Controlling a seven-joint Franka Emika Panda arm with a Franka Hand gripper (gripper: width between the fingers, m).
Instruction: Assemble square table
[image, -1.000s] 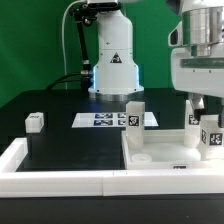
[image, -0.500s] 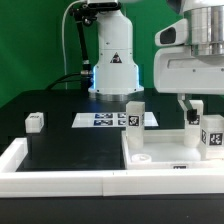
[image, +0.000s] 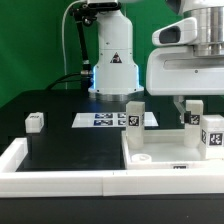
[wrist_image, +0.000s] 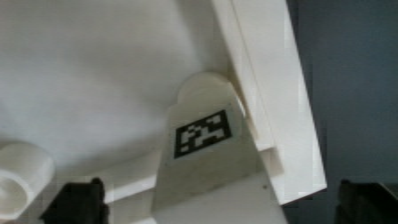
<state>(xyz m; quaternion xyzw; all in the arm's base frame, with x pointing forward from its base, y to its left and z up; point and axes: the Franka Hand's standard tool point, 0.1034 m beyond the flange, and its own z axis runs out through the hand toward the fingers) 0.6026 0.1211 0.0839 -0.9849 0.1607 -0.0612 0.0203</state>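
Observation:
The white square slab (image: 168, 150) lies at the exterior view's right front. One tagged leg (image: 133, 113) stands on its back left corner, and another tagged leg (image: 212, 132) stands at its right side. A third leg (image: 36, 121) lies loose on the black surface at the left. My gripper (image: 196, 112) hangs over the slab's right part, next to the right leg. In the wrist view, a tagged white leg (wrist_image: 210, 140) stands on the slab (wrist_image: 89, 70) between my two dark fingertips (wrist_image: 79, 202). The jaws stand wide apart around it and do not touch it.
The marker board (image: 104, 120) lies at the back middle of the black surface. The robot base (image: 112, 60) stands behind it. A long white rim (image: 60, 180) borders the front and left. A round socket (image: 141, 157) shows on the slab's front left.
The arm's white housing has shifted toward the exterior view's left and now covers more of the upper right. The fingers stay near the right leg. The parts have not moved.

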